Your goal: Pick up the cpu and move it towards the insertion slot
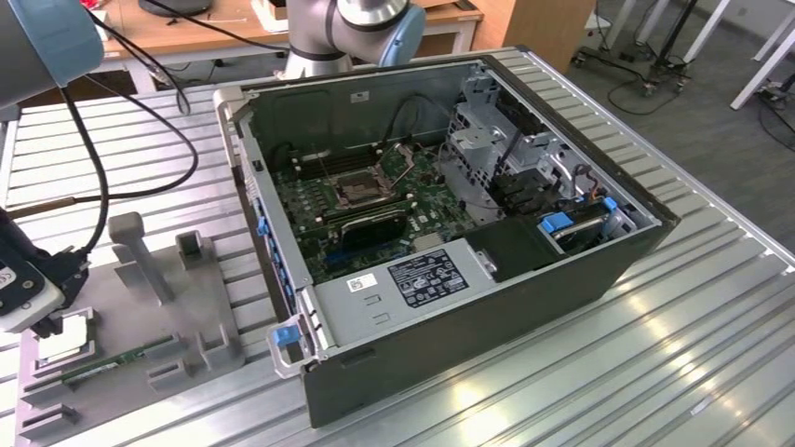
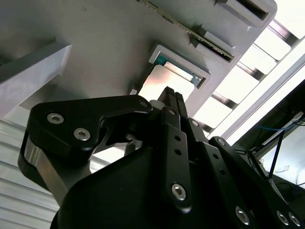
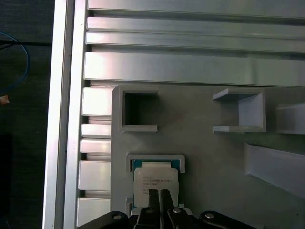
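Centre the gripper [image 3: 158,193] over the cpu [image 3: 156,181], seated in the grey fixture [image 3: 214,157] pocket at eight o'clock from the insertion slot [image 1: 357,189] in the exterior view. With jaws pinched together, seemingly holding nothing, spread evenly and descend square.

grey fixture [image 1: 186,307] beside open computer case [image 1: 497,326]

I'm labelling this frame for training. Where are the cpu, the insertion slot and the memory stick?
cpu [image 3: 155,177]: first wrist view, on its silvery top.
insertion slot [image 1: 359,190]: exterior view, on its dark centre.
memory stick [image 1: 118,360]: exterior view, midway along its green board.
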Controlling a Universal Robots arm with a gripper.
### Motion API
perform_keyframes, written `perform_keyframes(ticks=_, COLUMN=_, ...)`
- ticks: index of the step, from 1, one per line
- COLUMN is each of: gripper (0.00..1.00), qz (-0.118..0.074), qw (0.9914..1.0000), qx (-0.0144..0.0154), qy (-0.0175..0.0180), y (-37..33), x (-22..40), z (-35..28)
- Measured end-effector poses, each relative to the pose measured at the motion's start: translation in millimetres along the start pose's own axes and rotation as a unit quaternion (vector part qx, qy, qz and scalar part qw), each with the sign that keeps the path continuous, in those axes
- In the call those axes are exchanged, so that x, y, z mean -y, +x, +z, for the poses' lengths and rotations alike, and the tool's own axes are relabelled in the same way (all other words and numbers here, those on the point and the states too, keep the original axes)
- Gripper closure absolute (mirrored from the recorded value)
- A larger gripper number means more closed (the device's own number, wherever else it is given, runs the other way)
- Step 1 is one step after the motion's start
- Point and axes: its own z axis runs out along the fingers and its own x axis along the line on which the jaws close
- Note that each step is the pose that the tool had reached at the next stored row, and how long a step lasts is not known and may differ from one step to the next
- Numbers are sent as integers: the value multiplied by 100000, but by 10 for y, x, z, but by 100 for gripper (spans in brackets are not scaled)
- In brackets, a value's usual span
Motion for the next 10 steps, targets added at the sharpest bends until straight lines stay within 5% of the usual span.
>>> perform_keyframes(ticks=10, gripper=47, qz=-3, qw=100000, qx=-2, qy=0, y=0, x=0, z=1)
